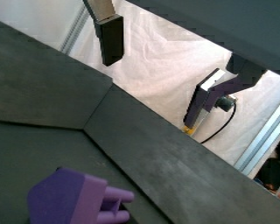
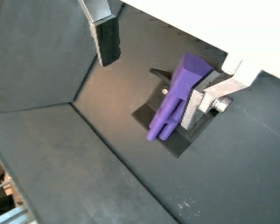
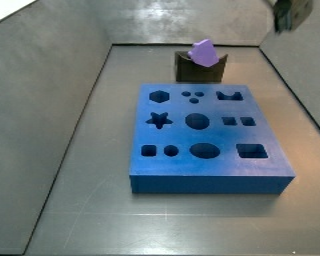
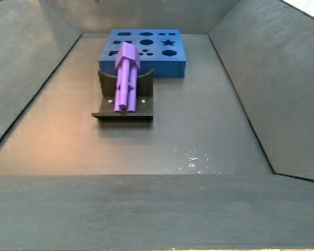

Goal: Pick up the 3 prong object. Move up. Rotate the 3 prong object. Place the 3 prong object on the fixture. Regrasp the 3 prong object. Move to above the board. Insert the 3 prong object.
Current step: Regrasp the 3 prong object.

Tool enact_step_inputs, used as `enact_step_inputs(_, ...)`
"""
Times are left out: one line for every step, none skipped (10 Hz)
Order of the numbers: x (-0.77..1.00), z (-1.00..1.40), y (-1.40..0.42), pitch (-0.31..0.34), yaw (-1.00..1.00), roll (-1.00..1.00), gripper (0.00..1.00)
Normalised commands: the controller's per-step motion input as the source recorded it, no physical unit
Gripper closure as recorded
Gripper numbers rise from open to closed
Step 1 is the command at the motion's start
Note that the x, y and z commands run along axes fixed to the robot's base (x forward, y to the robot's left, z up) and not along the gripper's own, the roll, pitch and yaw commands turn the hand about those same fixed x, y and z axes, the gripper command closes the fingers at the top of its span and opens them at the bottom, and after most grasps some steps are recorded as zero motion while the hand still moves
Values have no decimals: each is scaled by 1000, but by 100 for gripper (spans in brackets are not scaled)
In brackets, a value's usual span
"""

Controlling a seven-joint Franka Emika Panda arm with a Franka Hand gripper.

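Note:
The light-purple 3 prong object (image 3: 202, 49) lies propped in the notch of the dark fixture (image 3: 199, 69), just behind the blue board (image 3: 210, 181). In a side view the object (image 4: 127, 78) leans lengthwise on the fixture (image 4: 123, 111), in front of the board (image 4: 168, 67). My gripper (image 3: 291, 14) hangs high at the back right, away from the object. In both wrist views the gripper (image 1: 160, 70) (image 2: 157, 66) is open and empty. The object (image 2: 175, 103) on the fixture (image 2: 156, 112) shows beside one finger (image 2: 212, 93). Its end also shows in a wrist view (image 1: 74, 199).
Grey sloping walls (image 4: 28, 69) enclose the dark floor (image 3: 96, 210) on all sides. A white cloth (image 1: 166, 61) hangs beyond the wall. The board has several shaped cutouts, such as a star (image 3: 159, 120) and a hexagon (image 3: 159, 97).

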Motion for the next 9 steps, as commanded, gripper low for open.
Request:
enact_step_inputs(79,-1000,26,17,130,102,0)
enact_step_inputs(96,-1000,21,-11,116,80,0)
enact_step_inputs(103,-1000,18,-22,109,76,0)
enact_step_inputs(115,-1000,12,-38,89,69,0)
enact_step_inputs(123,-1000,11,-50,76,70,0)
enact_step_inputs(132,-1000,6,-49,55,71,0)
enact_step_inputs(140,-1000,3,-46,45,74,0)
enact_step_inputs(151,-983,-3,-37,29,76,0)
enact_step_inputs(136,-829,-8,-23,22,82,0)
